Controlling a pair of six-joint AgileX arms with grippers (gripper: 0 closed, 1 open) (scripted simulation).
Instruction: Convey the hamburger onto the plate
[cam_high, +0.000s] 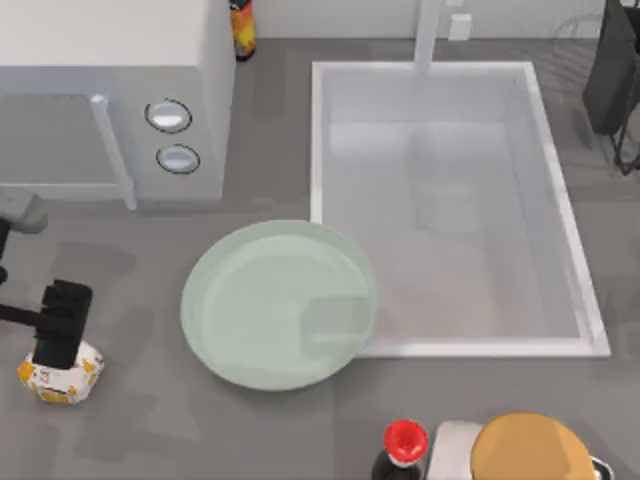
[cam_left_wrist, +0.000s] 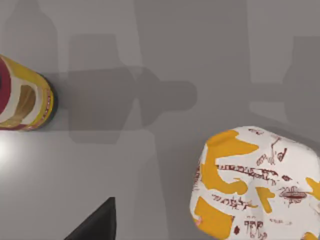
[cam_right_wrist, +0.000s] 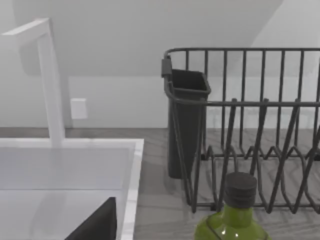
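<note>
The hamburger, a small white paper bundle with yellow-orange and dark print, lies on the grey table at the front left, and is also seen close up. My left gripper hangs right above it, open, holding nothing; one dark finger shows beside the bundle. The pale mint-green plate sits to the right of the hamburger, in the middle of the table, with nothing on it. My right gripper is parked by the dish rack, open, one finger visible.
A white microwave stands at the back left, a sink at the right. A yellow-red can stands behind. A red-capped bottle and a tan dome sit at the front right. A dish rack and a green bottle stand near my right arm.
</note>
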